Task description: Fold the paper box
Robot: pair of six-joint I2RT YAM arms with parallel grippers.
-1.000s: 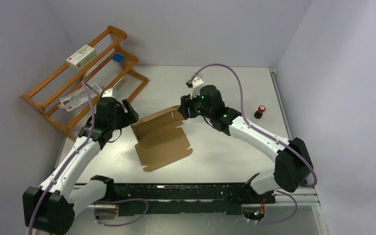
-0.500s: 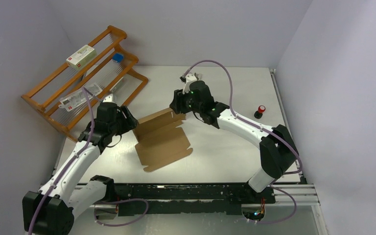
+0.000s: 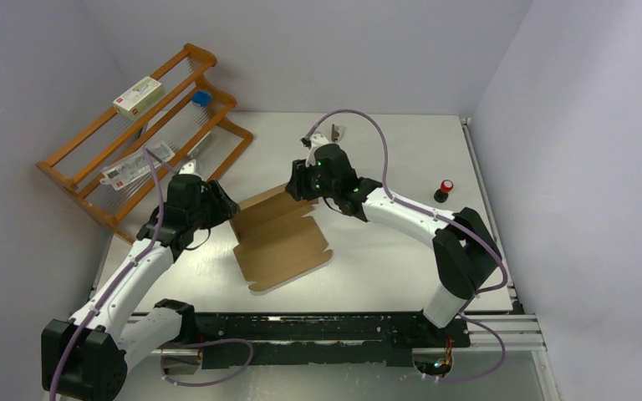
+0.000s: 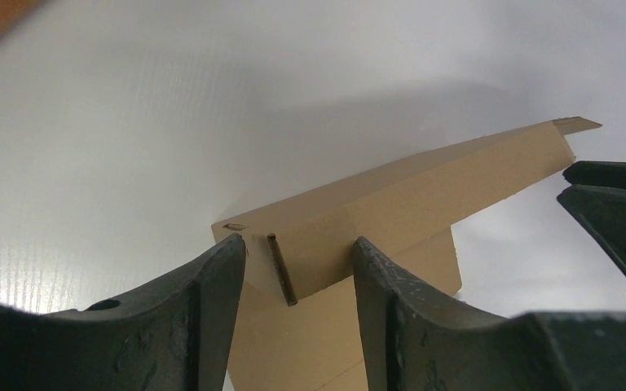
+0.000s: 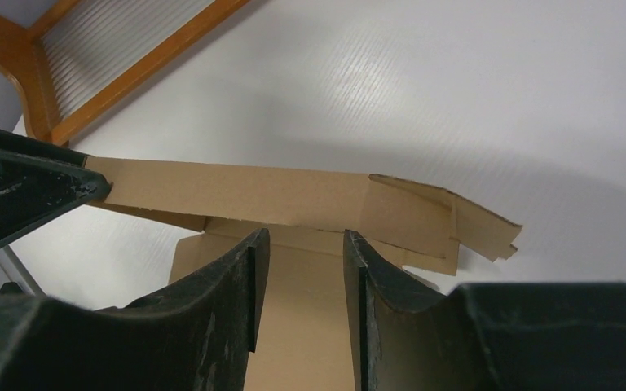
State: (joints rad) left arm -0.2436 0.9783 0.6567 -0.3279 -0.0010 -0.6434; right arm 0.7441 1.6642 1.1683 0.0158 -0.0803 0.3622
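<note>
The paper box (image 3: 282, 242) is a brown die-cut sheet lying flat mid-table, its rear flap (image 3: 269, 200) standing up. My left gripper (image 3: 222, 205) sits at the flap's left end. In the left wrist view the gripper (image 4: 297, 277) is open, and its fingers (image 4: 212, 309) straddle the flap's slit corner (image 4: 293, 252) with a gap on each side. My right gripper (image 3: 298, 185) is at the flap's right end. In the right wrist view the gripper (image 5: 301, 244) is open and nothing lies between its tips; the flap (image 5: 293, 199) runs just beyond them.
A wooden rack (image 3: 146, 134) stands at the back left, holding a white carton (image 3: 139, 94), a clear pack (image 3: 138, 165) and a small blue item (image 3: 201, 98). A small red-topped object (image 3: 445, 190) sits at the right. Grey walls close in on both sides.
My right gripper has swung left and back to the flap's right end. My left gripper has crept in on the left end. Both pairs of jaws have narrowed.
</note>
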